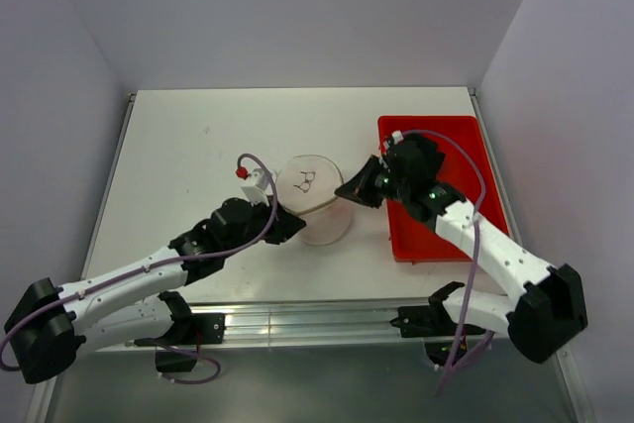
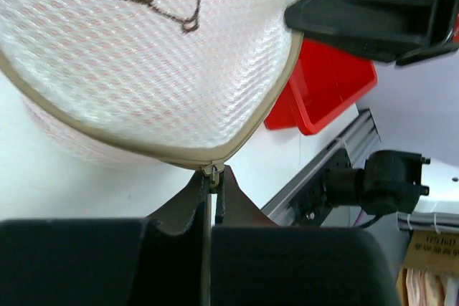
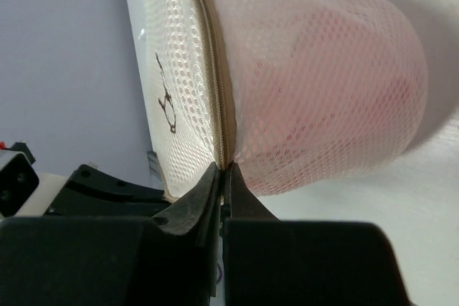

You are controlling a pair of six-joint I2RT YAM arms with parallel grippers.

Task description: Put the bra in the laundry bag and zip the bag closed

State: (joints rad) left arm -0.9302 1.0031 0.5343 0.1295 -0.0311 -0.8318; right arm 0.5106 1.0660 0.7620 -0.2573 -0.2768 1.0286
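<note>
In the top view, a white table is being enclosed by pale lilac walls at 9, 12 and 3 o'clock. A metal rail is being shown along its 6 o'clock edge. The laundry bag is being held near the table's centre, with a red bin lying at its 3 o'clock. The left gripper is being pressed to the bag's 8 o'clock rim and the right gripper to its 3 o'clock rim. Here the fingertips are being hidden by the black claw bodies, and part of the bin is being covered by the right arm.

In the left wrist view, the left fingers are being held together, clamped on the zipper pull at the 6 o'clock point of the bag's beige rim. The brown drawing on the disc face is being cut off by the top edge.

In the right wrist view, the right fingers are being pinched together on the zipper rim at its 6 o'clock point. The bra is being seen inside the bag only as a blurred pink mass through the mesh, and its shape cannot be made out.
</note>
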